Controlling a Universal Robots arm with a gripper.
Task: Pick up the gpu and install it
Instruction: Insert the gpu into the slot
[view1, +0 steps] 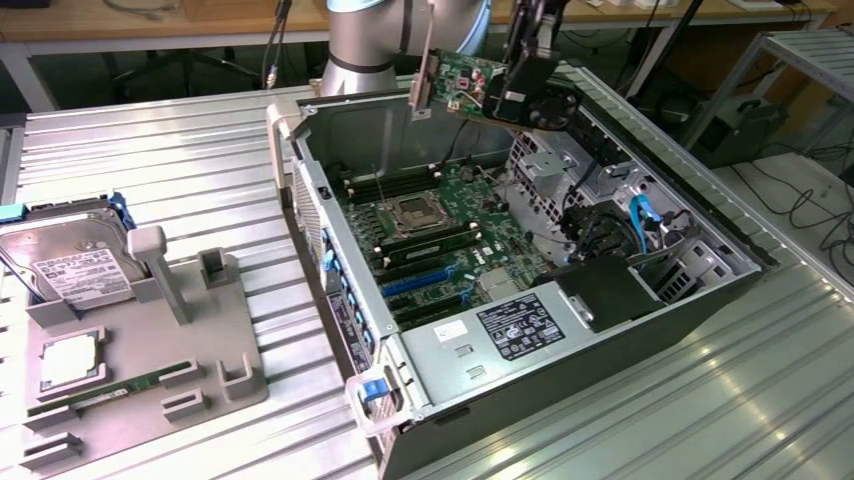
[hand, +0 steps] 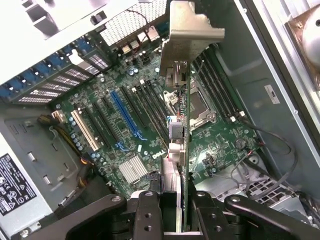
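One hand (view1: 511, 95) has its two fingers pinched shut on the gpu (view1: 467, 76) — the green card hangs in the air above the far end of the open computer case (view1: 561, 400), clear of everything below it; its silver end bracket (view1: 422, 85) points away from the hand toward the exterior view's left, and the black fan block (view1: 550, 103) sits right at the hand.

Seen from the wrist, the hand (hand: 172, 215) clamps the gpu (hand: 181, 80) edge-on; the fingers (hand: 146, 212) press against either face, with the bracket at the end farthest from the hand. Beneath the hand lies the motherboard (hand: 125, 125) with its row of expansion slots — one long blue slot (hand: 125, 112) among black ones; the card touches none of them.

Well away from the hand, on the tabletop (view1: 174, 140), a grey holder (view1: 187, 350) carries a hard drive (view1: 67, 265) and a memory stick (view1: 114, 392).
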